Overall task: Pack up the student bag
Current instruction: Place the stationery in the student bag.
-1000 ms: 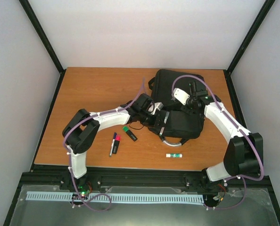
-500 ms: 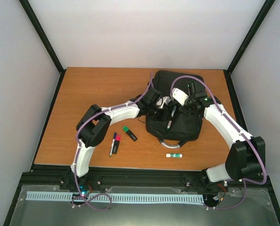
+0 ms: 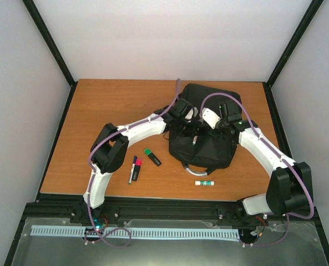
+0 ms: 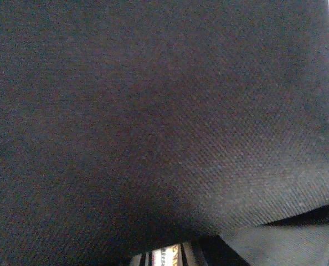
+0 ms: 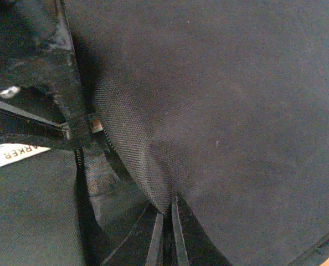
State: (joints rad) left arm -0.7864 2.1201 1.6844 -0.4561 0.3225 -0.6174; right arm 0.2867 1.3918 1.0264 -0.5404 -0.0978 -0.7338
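Note:
The black student bag (image 3: 209, 141) lies at the right of the table, its grey loop handle (image 3: 200, 168) toward me. My left gripper (image 3: 191, 126) is over the bag's middle, shut on a white marker with a green end (image 3: 194, 139) that hangs down at the bag's opening. In the left wrist view black fabric (image 4: 153, 111) fills the frame and the marker's label (image 4: 167, 257) shows at the bottom. My right gripper (image 3: 221, 121) is shut on a fold of the bag's fabric (image 5: 137, 149); its fingers (image 5: 177, 233) pinch it beside the open zip. The marker's label (image 5: 12, 155) shows there too.
On the bare wood left of the bag lie a black marker with a red cap (image 3: 133, 169) and a green-capped highlighter (image 3: 152, 157). A small white and green stick (image 3: 204, 182) lies near the front edge below the bag. Black frame posts stand at the table's corners.
My left gripper has moved away from me with the marker, from the bag's near left part to over its middle. My right gripper has kept its hold on the fabric and shifted slightly left.

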